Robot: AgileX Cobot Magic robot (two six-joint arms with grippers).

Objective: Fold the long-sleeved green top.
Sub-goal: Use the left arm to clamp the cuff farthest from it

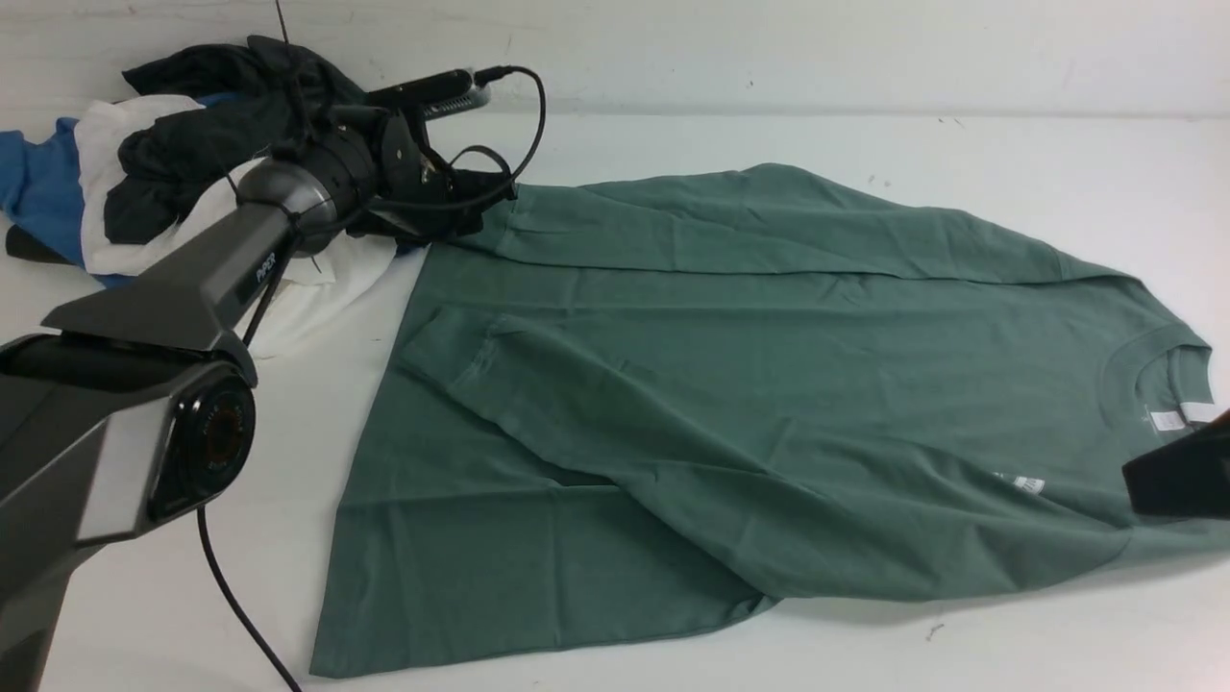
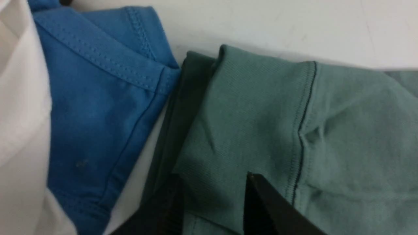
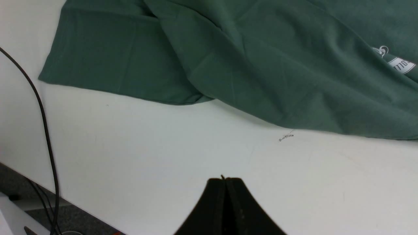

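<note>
The green long-sleeved top (image 1: 730, 404) lies spread on the white table (image 1: 961, 654), neck to the right and hem to the left. Both sleeves are laid across the body. Its white neck tag (image 1: 1165, 420) and white logo print (image 1: 1028, 483) show near the right side. My left gripper (image 1: 461, 207) is at the far sleeve's ribbed cuff (image 2: 248, 111). In the left wrist view it (image 2: 214, 186) is open, jaws on either side of the cuff. My right gripper (image 3: 225, 179) is shut and empty over bare table beside the top (image 3: 261, 65); only part of it (image 1: 1177, 476) shows at the front view's right edge.
A pile of blue, white and black garments (image 1: 144, 163) lies at the far left, touching the cuff; the blue garment (image 2: 98, 98) and the white one (image 2: 19, 114) are right beside my left gripper. A black cable (image 1: 240, 605) hangs off the table's near edge (image 3: 32, 176).
</note>
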